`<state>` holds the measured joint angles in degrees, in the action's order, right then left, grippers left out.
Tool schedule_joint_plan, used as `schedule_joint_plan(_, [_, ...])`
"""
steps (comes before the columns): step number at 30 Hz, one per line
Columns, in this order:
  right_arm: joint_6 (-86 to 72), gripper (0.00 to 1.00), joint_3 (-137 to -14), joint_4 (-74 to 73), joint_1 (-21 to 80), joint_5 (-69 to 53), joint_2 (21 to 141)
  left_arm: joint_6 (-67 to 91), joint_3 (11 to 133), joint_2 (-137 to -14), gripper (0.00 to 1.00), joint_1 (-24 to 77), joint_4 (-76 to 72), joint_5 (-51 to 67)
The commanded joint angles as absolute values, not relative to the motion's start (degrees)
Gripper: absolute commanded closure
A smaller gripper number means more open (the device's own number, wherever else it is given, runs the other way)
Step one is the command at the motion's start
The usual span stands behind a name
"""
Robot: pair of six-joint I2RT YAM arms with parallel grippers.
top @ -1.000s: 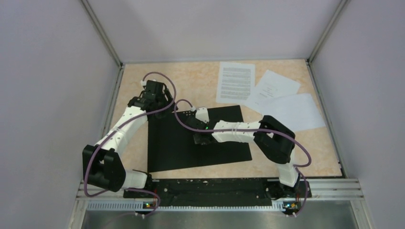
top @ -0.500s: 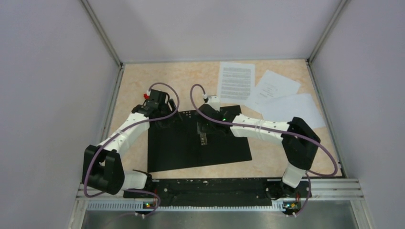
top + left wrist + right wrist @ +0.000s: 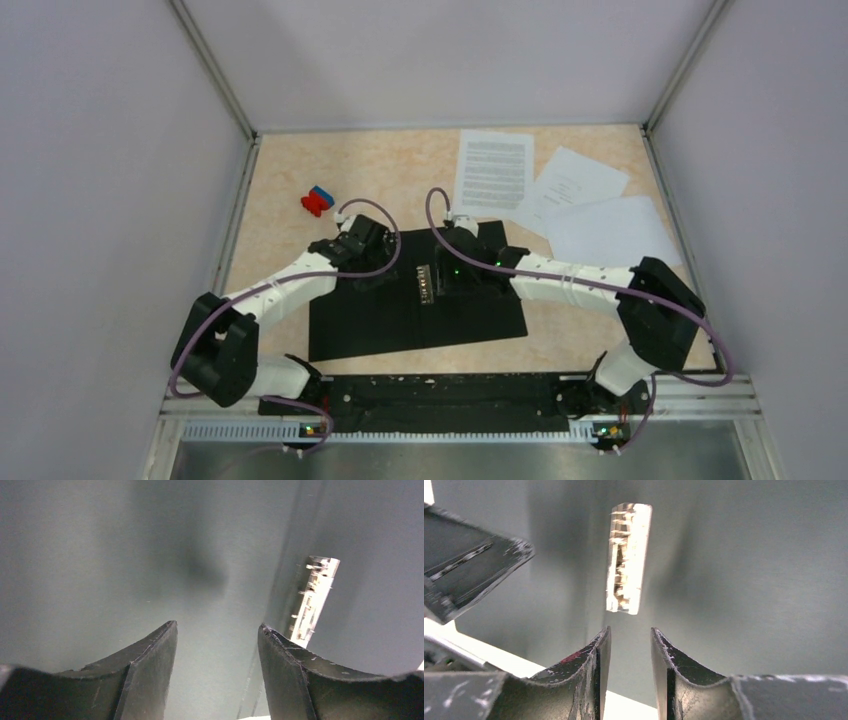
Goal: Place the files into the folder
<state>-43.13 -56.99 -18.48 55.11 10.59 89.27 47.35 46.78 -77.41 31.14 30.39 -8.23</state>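
Note:
The folder lies open on the table, black inside up, with its metal spine clip in the middle. My left gripper is open and empty just above the left half; in the left wrist view the clip is to its right. My right gripper is open by a narrow gap and empty, just right of the clip; in the right wrist view the clip is straight ahead. The files lie at the back right: a printed sheet and two nearly blank sheets.
A small red-and-blue block sits on the table at the back left, behind the left arm. Grey walls close the table at the left, back and right. The left gripper's finger shows at the upper left of the right wrist view.
My left gripper has come forward and right from the back left onto the folder, uncovering the red-and-blue block. My right arm has lifted, its gripper shifting slightly right off the clip.

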Motion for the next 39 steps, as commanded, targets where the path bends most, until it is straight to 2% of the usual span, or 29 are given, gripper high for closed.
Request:
schedule_joint_plan(1, [-45.0,0.65,-57.0,-9.9,56.6,3.2,93.0,50.5,44.2,-76.5,0.36,30.5,29.5,-14.5])
schedule_joint_plan(6, [-44.7,0.68,-59.6,-9.2,57.2,2.6,97.4,51.9,41.4,-77.6,0.40,29.4,28.0,-14.3])
schedule_joint_plan(16, [-44.9,0.71,-63.4,-11.3,58.7,5.8,102.8,52.5,40.4,-79.8,0.42,28.8,28.7,-16.6])
schedule_joint_plan(23, [-45.7,0.87,-66.8,-15.8,59.5,11.7,104.7,52.6,40.3,-80.6,0.42,28.7,28.7,-16.9])
schedule_joint_plan(34, [-46.0,0.84,-66.7,-15.6,60.6,11.9,106.5,52.0,40.3,-80.6,0.42,28.4,28.6,-16.7])
schedule_joint_plan(39, [-46.4,0.87,-66.4,-15.8,60.7,12.2,106.3,52.0,40.3,-80.7,0.42,28.2,28.6,-16.6])
